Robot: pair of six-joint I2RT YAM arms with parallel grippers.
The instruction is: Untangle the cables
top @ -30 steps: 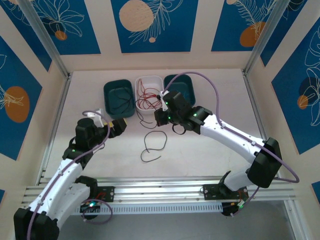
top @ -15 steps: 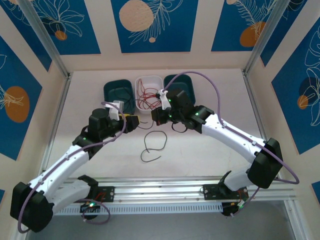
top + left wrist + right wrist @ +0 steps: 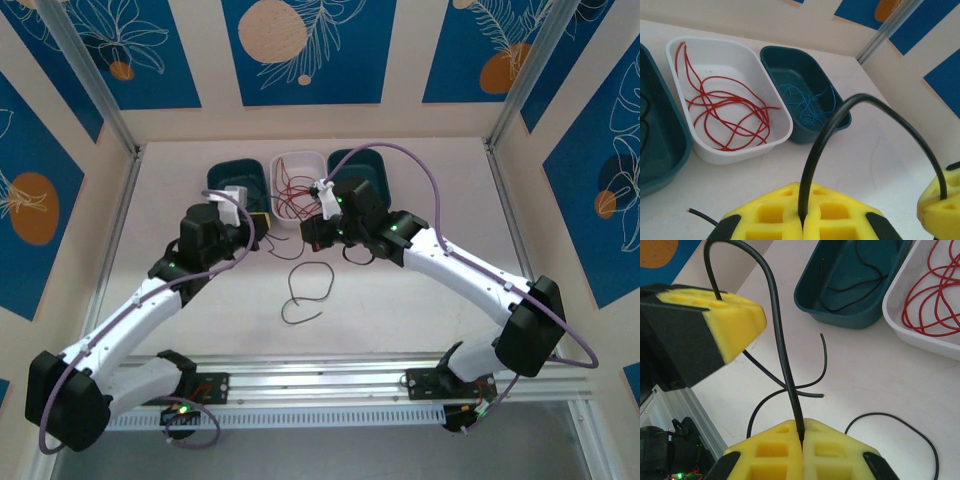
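Cables [image 3: 292, 198]: thin, smooth, round-section wires in black, red and blue. One black cable [image 3: 785, 360] is held clear of the pale matte table [image 3: 400, 320] between the two grippers, and others lie in trays at the far side.
Held span: arches in a stiff hoop from one gripper to the other.
Left gripper [image 3: 802, 220]: yellow waffle-moulded foam pads pressed together on the black cable.
Right gripper [image 3: 801, 439]: same foam pads, likewise clamped on that cable.
Loose length [image 3: 300, 293]: black loop lying flat on the table near the grippers. Its link to the held span cannot be told.
Change: since half a second ago the left gripper has moved farther towards the trays, and the right gripper has barely shifted.
White rounded plastic tray [image 3: 740, 152]: tangled red cables [image 3: 725, 107].
Right-hand dark teal plastic tray [image 3: 790, 65]: fine blue cable [image 3: 807, 102] in loose coils.
Left-hand dark teal plastic tray [image 3: 840, 315]: thin black wire [image 3: 855, 286].
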